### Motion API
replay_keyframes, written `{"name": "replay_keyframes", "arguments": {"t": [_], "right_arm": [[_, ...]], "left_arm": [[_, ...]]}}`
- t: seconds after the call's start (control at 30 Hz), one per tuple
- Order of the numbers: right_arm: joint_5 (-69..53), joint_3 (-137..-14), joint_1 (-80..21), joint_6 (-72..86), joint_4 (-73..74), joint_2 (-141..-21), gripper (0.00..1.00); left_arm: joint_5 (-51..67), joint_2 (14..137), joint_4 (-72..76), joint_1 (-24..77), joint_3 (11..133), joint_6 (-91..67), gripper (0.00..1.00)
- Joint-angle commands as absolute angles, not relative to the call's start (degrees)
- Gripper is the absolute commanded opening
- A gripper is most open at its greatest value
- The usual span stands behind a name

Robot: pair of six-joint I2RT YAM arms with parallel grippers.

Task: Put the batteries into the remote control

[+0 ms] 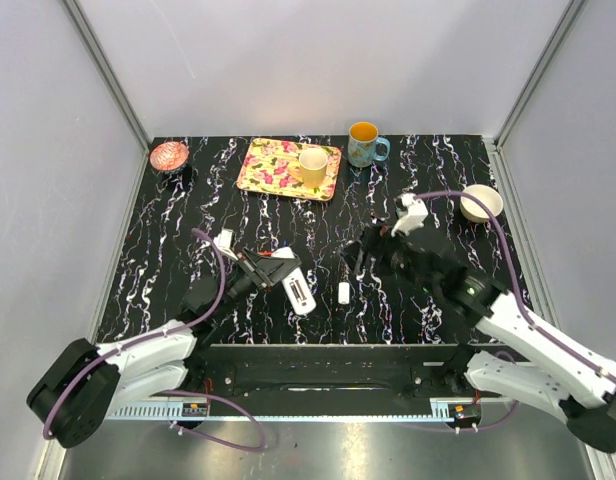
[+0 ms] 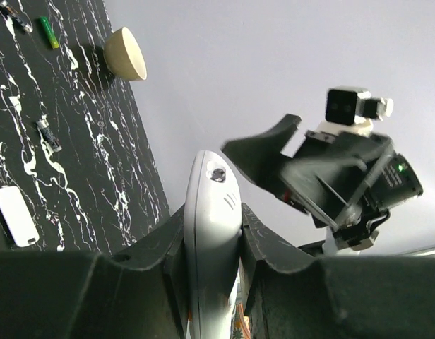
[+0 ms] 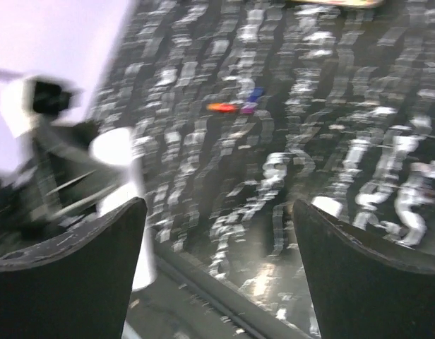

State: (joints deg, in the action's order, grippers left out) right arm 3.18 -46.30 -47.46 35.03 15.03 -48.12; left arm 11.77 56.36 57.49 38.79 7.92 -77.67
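Note:
My left gripper (image 1: 278, 270) is shut on the white remote control (image 1: 300, 292), whose dark recess faces up in the top view. In the left wrist view the remote control (image 2: 210, 187) sticks out between the pads of the left gripper (image 2: 212, 219). Slim batteries lie on the table: two dark ones (image 2: 14, 15) (image 2: 48, 134) and a green one (image 2: 48, 32). A blurred red-orange battery (image 3: 221, 107) shows in the right wrist view. My right gripper (image 1: 373, 245) hovers right of the remote; its jaws (image 3: 217, 212) stand wide open with nothing between them.
A small white oblong piece (image 1: 343, 292) lies just right of the remote. At the back are a floral tray (image 1: 273, 170) carrying a yellow cup (image 1: 313, 165), a blue mug (image 1: 365, 145), a pink bowl (image 1: 169, 156) and a white bowl (image 1: 482, 202).

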Motion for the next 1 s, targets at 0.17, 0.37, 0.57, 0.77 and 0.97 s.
{"name": "replay_keyframes", "arguments": {"t": [0.17,0.37,0.57,0.77,0.97], "right_arm": [[24.19,-60.82,-36.33,28.39,31.04,-73.11,0.74],[16.70,-62.04,-27.25,26.22,23.48,-81.46,0.56],[17.40,-70.56,-23.73,22.23,23.03,-94.47,0.62],[18.20,-72.42,-17.41,22.50,18.81,-101.33,0.58],[17.58,-73.74,-15.12,19.34,17.93,-104.24,0.57]], "left_arm": [[13.62,48.69,52.56,35.33,6.86,-77.69,0.00],[16.17,46.59,46.68,33.14,7.29,-77.87,0.00],[16.79,44.21,37.53,31.91,8.96,-75.15,0.00],[19.86,45.17,39.64,30.76,8.35,-76.38,0.00],[21.80,44.47,40.08,29.71,8.00,-76.20,0.00]]}}
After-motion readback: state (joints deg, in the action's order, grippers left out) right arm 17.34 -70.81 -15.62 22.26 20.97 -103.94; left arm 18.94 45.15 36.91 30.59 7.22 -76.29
